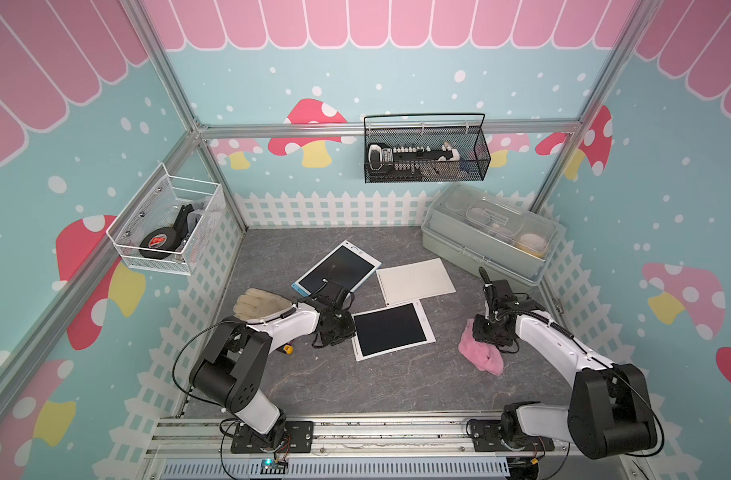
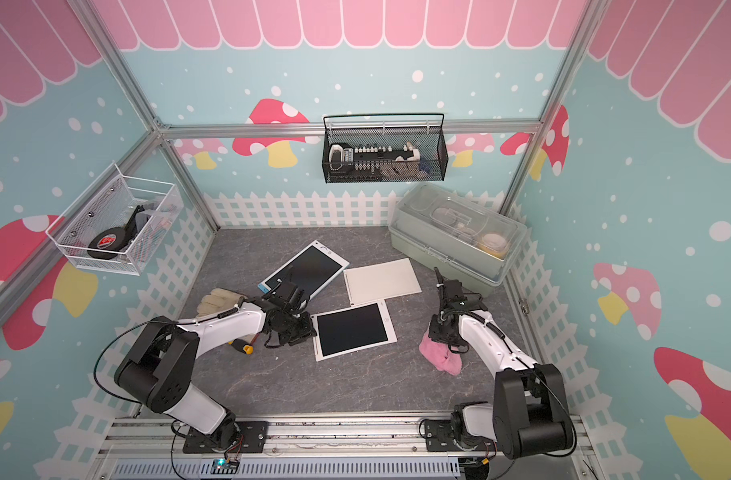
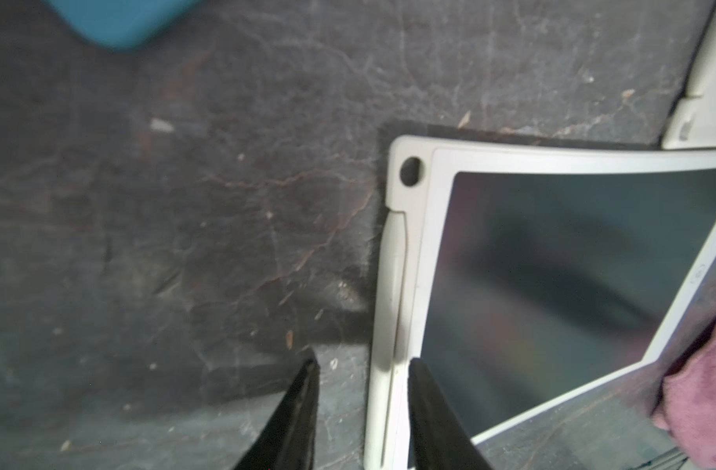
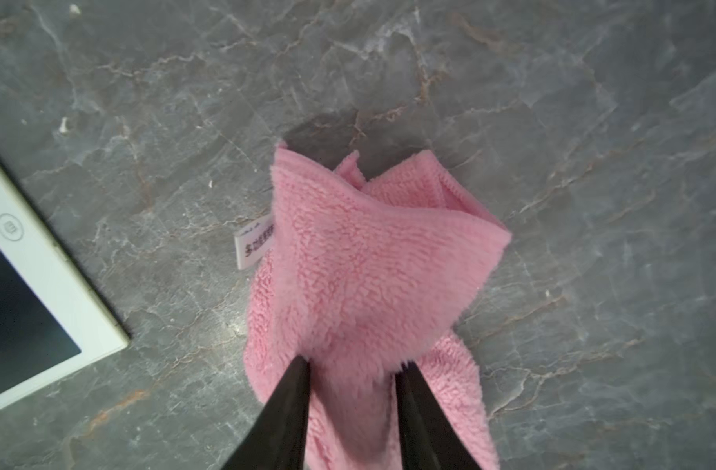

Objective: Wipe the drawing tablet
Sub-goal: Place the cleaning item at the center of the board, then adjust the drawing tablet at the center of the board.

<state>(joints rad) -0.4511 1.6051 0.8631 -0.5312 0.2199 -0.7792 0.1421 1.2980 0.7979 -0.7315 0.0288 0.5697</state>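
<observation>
The grey tabletop holds the white drawing tablet flat in its middle, dark screen up, ready for wiping. The pink cloth sits bunched between it and the tabletop's right edge. The left claw is released, with its fingers on either side of the tablet's left rim, maybe to stop it sliding. The right claw has cloth between its spread fingers; squeezing or not, I cannot tell. The cloth's little white tag is too blurry to read.
</observation>
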